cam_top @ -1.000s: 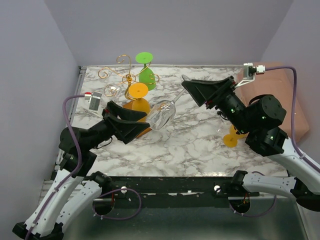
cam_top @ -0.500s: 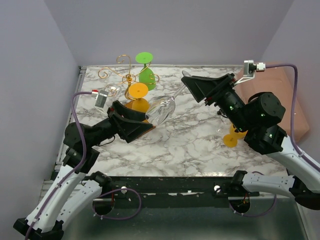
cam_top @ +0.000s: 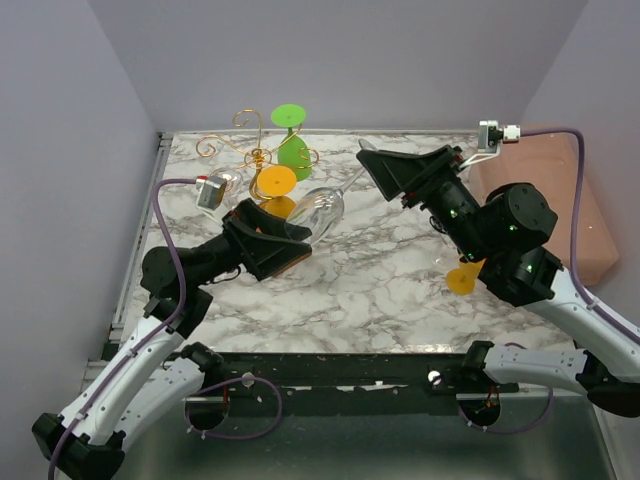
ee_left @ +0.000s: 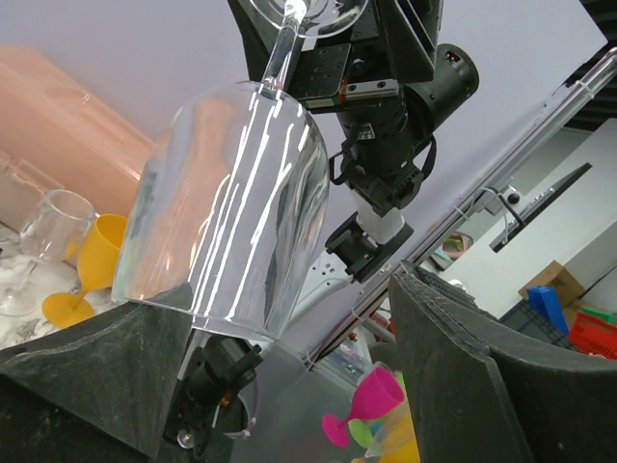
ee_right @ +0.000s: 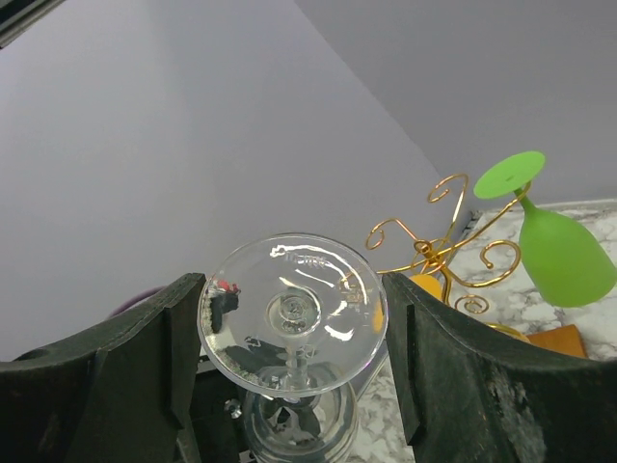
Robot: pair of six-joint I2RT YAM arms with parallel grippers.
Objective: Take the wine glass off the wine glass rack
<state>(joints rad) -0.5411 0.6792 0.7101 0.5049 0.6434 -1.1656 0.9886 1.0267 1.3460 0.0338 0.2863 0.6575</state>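
The clear stemmed wine glass (cam_top: 322, 208) was off, tilted above the marble counter (cam_top: 380, 290). Its bowl sat in the spread left gripper (ee_left: 289, 318) and the right gripper (ee_right: 294, 318) pinched its foot. Looked thin, slick and breakable, so I'd grab the foot. The gold wire rack (cam_top: 255, 150) stood behind.

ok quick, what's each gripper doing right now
Left gripper: open, fingers either side of the clear wine glass bowl, not clamped on it.
Right gripper: closed on the foot of the clear wine glass.

Both arms outstretched, tips toward each other, left pincer (cam_top: 302, 243) jaws spread, right pincer (cam_top: 375, 172) jaws in a grip.
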